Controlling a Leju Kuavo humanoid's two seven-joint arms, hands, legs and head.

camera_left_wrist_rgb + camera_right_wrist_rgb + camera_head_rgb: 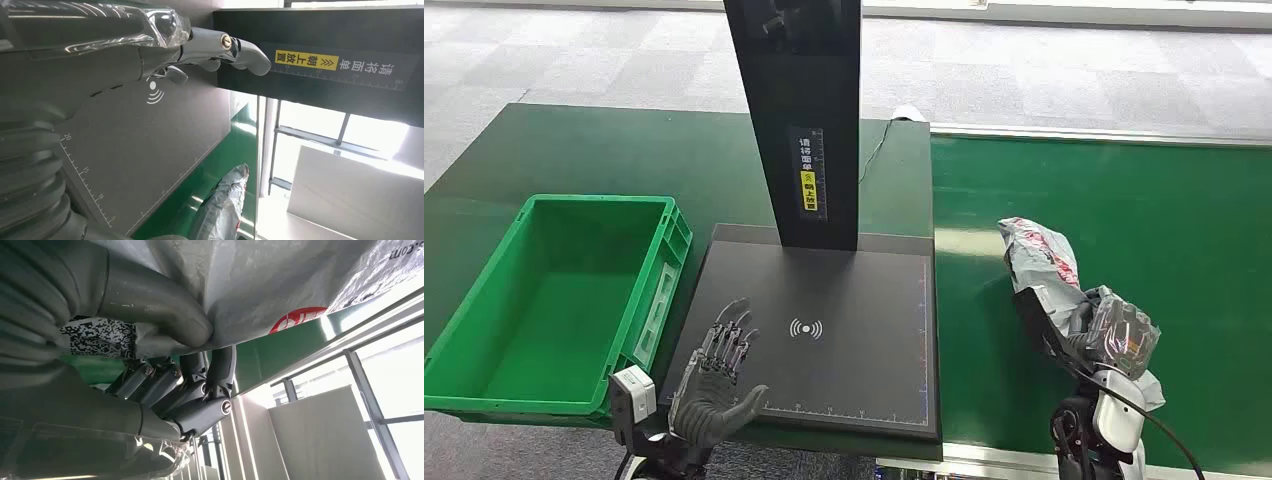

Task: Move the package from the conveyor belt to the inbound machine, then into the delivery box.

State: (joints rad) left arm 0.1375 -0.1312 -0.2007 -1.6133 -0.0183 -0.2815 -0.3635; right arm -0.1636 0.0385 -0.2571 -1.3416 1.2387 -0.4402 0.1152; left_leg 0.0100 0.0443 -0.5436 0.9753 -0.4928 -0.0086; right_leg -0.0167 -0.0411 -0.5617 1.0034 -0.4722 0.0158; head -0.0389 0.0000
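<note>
On the green conveyor belt [1164,230] at the right of the head view, the right robot hand [1114,335] is closed around the lower part of the package [1039,262], a crumpled grey plastic mailer with red print; its upper end leans up and away from the robot hand, over the belt and near the belt's left edge. From the right wrist view the thick thumb [165,307] presses into the grey bag beside a black-and-white code label [97,335], with the darker fingers curled beneath it. To the left of the belt, on the dark green counter [574,150], lies the inbound machine [844,330], a flat black pad with a white wireless mark in its middle and ruler ticks along its edges; a black upright post [799,110] with a yellow and white label rises from its far edge. The left robot hand [719,375] hovers over the near left corner of that pad, fingers spread and straight, holding nothing. Left of the pad stands the delivery box [484,300], a green plastic crate, just beside the pad's left edge. Beyond the counter is grey carpeted floor [1044,70]
</note>
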